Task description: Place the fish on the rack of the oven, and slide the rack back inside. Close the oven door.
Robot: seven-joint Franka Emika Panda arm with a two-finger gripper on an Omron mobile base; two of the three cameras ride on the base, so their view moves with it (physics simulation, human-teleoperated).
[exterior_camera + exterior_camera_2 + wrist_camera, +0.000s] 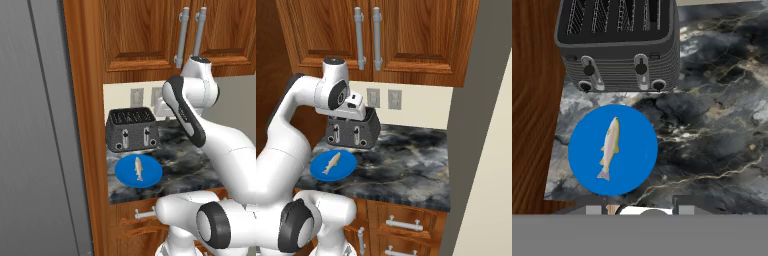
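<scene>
Fish (609, 148) lies alone on a round blue plate (637, 160), stretched lengthwise across the plate's middle, silvery with a tan tinge; in the left base view the same fish (138, 168) rests on the plate (150, 176) near the front edge of the dark marbled counter (185, 165). Just behind the plate, a black slotted toaster (619, 45) stands against the wood cabinet side, its slots holding nothing visible. In the right base view the gripper (356, 111) hangs above the counter in front of the toaster (368, 132), clear of the plate; whether its jaws stand apart or together I cannot tell, and nothing shows between them. Behind, two wall outlets (381, 98) sit under wooden upper cabinets (406, 35) with silver bar handles.
</scene>
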